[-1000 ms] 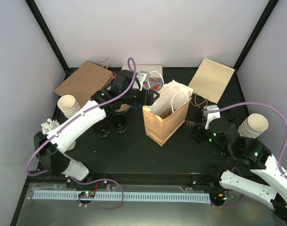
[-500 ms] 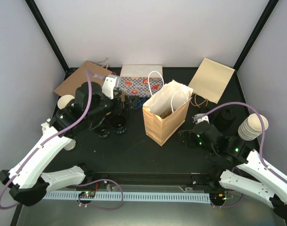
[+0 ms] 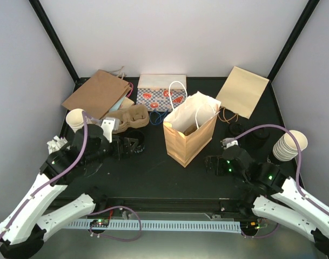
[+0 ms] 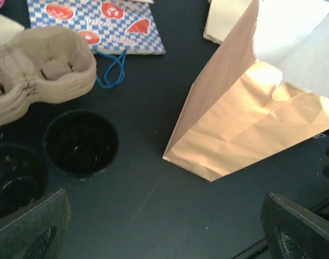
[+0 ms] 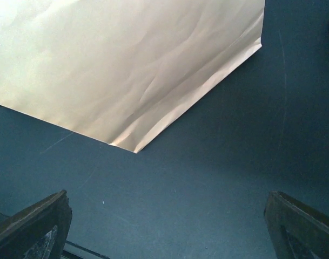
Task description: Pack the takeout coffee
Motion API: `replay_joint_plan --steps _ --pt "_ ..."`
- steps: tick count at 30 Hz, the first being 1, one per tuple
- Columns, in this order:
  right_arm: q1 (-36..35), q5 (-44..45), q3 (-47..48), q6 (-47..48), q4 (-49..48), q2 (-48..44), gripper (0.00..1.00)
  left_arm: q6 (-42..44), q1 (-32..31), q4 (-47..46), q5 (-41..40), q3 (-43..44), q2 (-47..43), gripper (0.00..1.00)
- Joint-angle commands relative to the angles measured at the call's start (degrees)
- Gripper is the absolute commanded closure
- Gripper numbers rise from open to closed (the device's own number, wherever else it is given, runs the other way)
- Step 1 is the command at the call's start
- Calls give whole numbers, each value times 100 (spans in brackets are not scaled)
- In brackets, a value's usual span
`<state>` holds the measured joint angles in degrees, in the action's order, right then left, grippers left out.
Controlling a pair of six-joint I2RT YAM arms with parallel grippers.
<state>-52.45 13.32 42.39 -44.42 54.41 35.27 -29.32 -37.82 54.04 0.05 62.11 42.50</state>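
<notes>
Two takeout coffee cups, small, black and round, stand side by side on the black table: one [image 4: 80, 143] in front of the cardboard tray [image 4: 42, 70], the other [image 4: 13, 181] to its left. From above only one cup [image 3: 139, 141] shows. My left gripper [image 4: 164, 240] hangs open and empty just near-left of it, [image 3: 127, 148] from above. An open brown paper bag [image 3: 188, 135] stands mid-table, something brown inside it. Right of the bag's foot [image 5: 137, 81], my right gripper [image 5: 164, 232] is open and empty, [image 3: 210, 163] from above.
Stacks of white paper cups stand at the left [image 3: 76, 118] and right [image 3: 290, 144] edges. Flat bags lie at the back: brown [image 3: 96, 93], blue-and-white patterned [image 3: 161, 99], tan [image 3: 242, 90]. A dark round thing [image 3: 257, 135] sits behind my right arm.
My left arm has pulled back from the bag's rim to the near left, uncovering the cardboard tray. My right gripper has moved left and nearer. Both grippers have opened wider.
</notes>
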Motion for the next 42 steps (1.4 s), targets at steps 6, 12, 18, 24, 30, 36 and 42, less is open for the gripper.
replay_joint_plan --steps 6,12,18,24,30,36,42 --pt "24 180 41 -399 330 353 0 -398 51 936 215 -11 -96 1" --pt "25 296 483 -519 754 1034 0 -683 50 1254 403 47 -35 1" --pt "27 159 446 -189 434 928 0 -855 50 1023 502 -204 -493 1" --pt "24 -246 314 -55 324 933 0 -808 50 1034 466 -176 -523 1" --pt "24 -546 119 -1 207 1031 0 -805 54 1301 301 -146 -377 1" --pt "24 -824 -18 -5 -16 1115 0 -886 51 1426 220 -320 -732 1" --pt "24 -1207 -253 -85 -216 1105 0 -790 54 1567 196 -714 -919 1"
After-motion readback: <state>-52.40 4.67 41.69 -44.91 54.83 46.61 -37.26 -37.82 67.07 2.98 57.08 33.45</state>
